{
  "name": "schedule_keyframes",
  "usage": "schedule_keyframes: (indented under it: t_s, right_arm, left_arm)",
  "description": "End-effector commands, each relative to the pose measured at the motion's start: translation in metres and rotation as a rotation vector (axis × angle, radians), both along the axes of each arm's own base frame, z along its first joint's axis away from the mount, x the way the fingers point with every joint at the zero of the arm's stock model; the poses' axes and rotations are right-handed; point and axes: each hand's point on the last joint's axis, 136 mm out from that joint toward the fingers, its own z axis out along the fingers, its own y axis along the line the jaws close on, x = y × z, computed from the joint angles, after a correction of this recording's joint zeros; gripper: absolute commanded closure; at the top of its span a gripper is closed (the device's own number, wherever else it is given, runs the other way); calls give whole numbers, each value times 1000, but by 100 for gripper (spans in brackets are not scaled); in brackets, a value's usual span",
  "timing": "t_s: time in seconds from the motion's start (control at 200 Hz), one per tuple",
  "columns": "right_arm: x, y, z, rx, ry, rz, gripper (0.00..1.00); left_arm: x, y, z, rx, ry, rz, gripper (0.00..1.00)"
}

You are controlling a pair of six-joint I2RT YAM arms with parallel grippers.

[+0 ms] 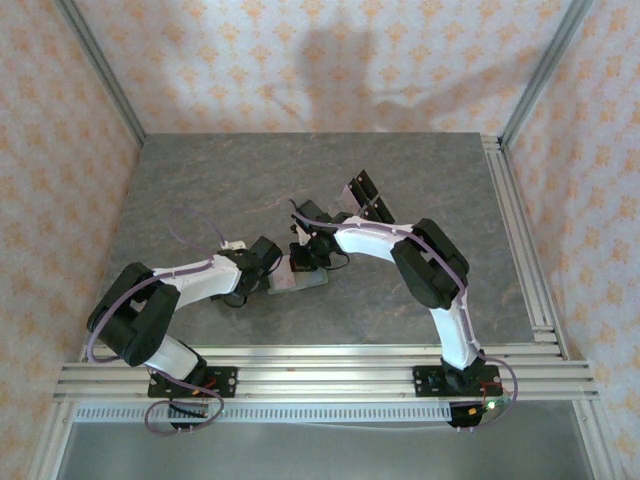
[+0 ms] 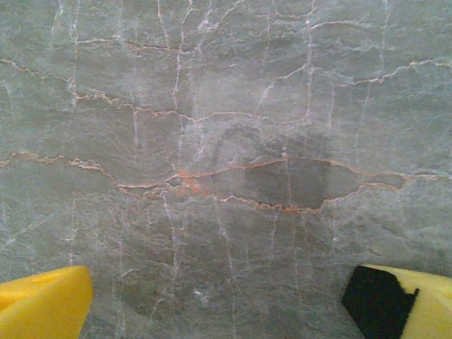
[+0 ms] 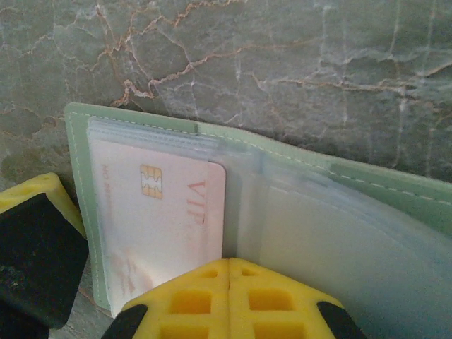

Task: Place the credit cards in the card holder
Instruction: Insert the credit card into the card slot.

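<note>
Both pincers crowding card holder [image 1: 300, 280] at bench [image 1: 200, 180] centre, blocking approach there; black stand [image 1: 368, 197] sitting just behind; bench lying open elsewhere.

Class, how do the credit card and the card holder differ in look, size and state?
The credit card is pale pink with a gold chip; the card holder is sage green with stitched edges. The card is smaller than the holder. The card sits inside a clear sleeve; the holder lies open on the table. Both are flat with rounded corners.
</note>
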Motion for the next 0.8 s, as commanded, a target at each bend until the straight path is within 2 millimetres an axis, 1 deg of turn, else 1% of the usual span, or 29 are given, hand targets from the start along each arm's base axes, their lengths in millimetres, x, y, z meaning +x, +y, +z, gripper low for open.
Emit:
schedule_keyframes:
  t_s: [0.0, 0.195, 0.29, 0.39, 0.621, 0.796]
  right_arm:
    - [-3, 15, 14, 66, -14, 15, 97]
    - [6, -1, 27, 62, -51, -27, 93]
    - [7, -8, 29, 59, -58, -39, 92]
    - [6, -13, 27, 43, -56, -38, 92]
    - [4, -9, 17, 42, -27, -25, 92]
    - [1, -4, 11, 39, -10, -4, 95]
  left_arm:
    - [0, -19, -25, -71, 39, -42, 0]
    - [0, -14, -16, -57, 18, -30, 0]
    - [-1, -12, -11, -50, 10, -30, 0]
    - [-1, -11, -8, -46, 4, -29, 0]
    - [0, -11, -11, -43, 12, -28, 0]
    - [0, -12, -15, -41, 21, -29, 0]
